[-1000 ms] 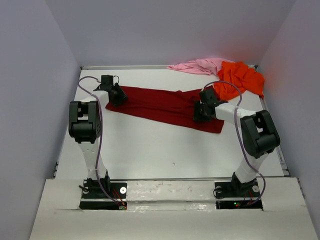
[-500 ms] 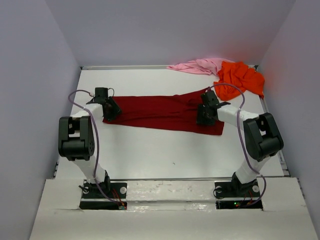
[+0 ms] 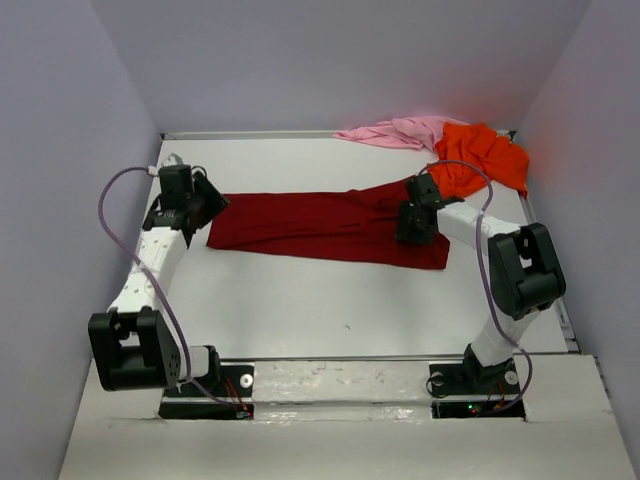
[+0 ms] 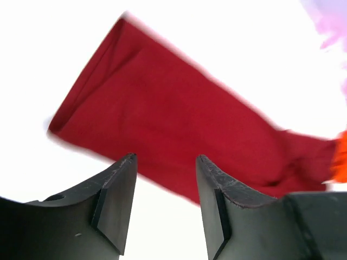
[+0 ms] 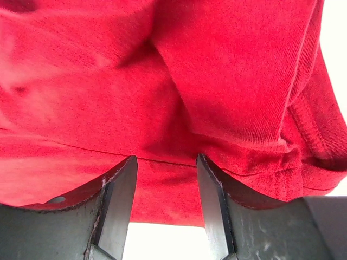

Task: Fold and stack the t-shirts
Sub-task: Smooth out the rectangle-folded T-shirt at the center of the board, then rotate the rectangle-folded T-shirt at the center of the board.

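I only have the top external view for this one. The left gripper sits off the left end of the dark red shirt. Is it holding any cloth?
Observer: No. In the left wrist view the left gripper is open with nothing between its fingers. The dark red t-shirt lies flat beyond them.
Operator: And the right one, over the shirt's other end?
Observer: The right gripper is open too. Its wrist view shows folded red cloth filling the frame just past the tips, with the jaws apart.

No readable text, label or number shows anywhere, though the left-wrist view is blurred.
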Robot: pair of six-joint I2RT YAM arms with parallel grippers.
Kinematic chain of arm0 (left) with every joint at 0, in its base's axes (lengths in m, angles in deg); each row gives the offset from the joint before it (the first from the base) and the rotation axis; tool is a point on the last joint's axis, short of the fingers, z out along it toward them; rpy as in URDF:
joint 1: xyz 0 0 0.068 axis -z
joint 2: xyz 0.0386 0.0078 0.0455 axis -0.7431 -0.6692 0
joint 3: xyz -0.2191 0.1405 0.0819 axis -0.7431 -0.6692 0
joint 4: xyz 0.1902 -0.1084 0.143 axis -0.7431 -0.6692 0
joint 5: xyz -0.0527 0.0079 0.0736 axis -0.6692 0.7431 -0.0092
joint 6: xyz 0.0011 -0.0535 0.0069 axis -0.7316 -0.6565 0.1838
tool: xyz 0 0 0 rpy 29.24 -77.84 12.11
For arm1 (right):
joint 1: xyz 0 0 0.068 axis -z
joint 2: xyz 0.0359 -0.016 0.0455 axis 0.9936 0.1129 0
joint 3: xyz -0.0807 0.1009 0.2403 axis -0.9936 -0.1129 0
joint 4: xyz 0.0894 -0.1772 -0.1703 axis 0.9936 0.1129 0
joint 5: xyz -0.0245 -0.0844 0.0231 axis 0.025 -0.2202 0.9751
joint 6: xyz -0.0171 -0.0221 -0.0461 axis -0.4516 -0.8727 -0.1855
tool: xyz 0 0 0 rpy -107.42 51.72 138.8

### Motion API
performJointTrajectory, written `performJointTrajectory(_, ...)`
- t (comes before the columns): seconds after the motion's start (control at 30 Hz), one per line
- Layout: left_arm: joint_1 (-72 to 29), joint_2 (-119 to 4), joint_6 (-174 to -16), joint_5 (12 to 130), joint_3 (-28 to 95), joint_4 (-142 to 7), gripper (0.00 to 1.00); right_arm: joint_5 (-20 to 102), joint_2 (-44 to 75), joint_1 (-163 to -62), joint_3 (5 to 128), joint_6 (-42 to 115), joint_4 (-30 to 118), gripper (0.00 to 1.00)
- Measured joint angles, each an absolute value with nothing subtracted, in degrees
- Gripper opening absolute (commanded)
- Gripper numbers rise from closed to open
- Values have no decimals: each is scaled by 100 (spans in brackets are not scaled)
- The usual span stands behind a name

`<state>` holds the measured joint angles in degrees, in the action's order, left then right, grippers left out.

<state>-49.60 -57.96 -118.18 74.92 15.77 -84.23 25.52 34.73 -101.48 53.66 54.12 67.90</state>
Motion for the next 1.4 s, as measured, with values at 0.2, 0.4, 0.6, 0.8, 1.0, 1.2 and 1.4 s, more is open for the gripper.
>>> performJointTrajectory(0.2,-4882,-4922,-11595,7673,2656,-8016,57,2622,3477,-10148,5844,5368,6923,52)
performJointTrajectory(0.4,-4573,-4367,-11440,8060,1706,-7428,57,2630,3862,-10150,6450,5347,7059,51)
performJointTrajectory(0.6,-4462,-4229,-11238,8034,1199,-7422,56,2451,4531,-10150,6629,5358,7070,52)
performJointTrajectory(0.8,-4189,-3923,-10784,8121,1258,-7170,53,2257,4747,-10161,6935,5351,7109,52)
performJointTrajectory(1.0,-4020,-4432,-10460,8289,1347,-7347,53,2202,5130,-10161,7495,5250,7201,53)
performJointTrajectory(1.2,-3721,-4489,-10185,8606,1367,-7520,53,2200,6155,-10161,9081,4927,7537,54)
performJointTrajectory(1.4,-3583,-4489,-10087,8676,1369,-7535,53,2309,7265,-10158,10915,4774,7863,55)
